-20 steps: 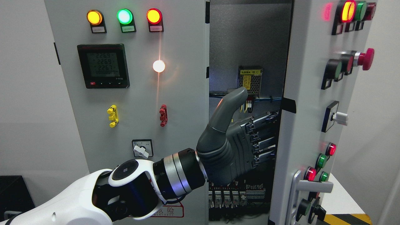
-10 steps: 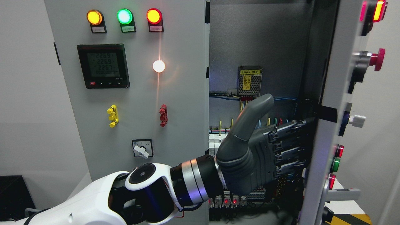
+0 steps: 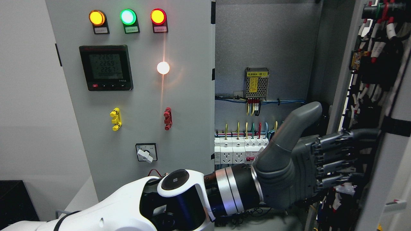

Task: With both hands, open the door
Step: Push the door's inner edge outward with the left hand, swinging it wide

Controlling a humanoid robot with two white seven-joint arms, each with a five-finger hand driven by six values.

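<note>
Head view of a grey electrical cabinet (image 3: pixel 179 96), seen from just in front of it. The cabinet's left door is shut and carries three round lamps along the top, orange, green and red, with a dark digital meter (image 3: pixel 106 67) below them and a small rotary switch (image 3: pixel 146 152) lower down. To the right of that shut door the cabinet stands open, showing a grey back wall, a small yellow-labelled power supply (image 3: pixel 256 82), and rows of white breakers with coloured wires.

The right door (image 3: pixel 379 138) is swung far out at the right side of the cabinet, so that its inner face, thick with black and red wiring, is turned toward us. The robot's left hand (image 3: pixel 305 170) reaches across from the lower left of the cabinet. Its fingers (image 3: pixel 340 150) are stretched out straight against the door's inner face near the edge, thumb raised, gripping nothing. The right hand is not in view.

The door looks like stiff sheet metal on hinges, fairly heavy with its fittings, so it should swing as one rigid piece. The bare metal edge seems the safest place to push; the wiring looks easy to snag or pull loose.
</note>
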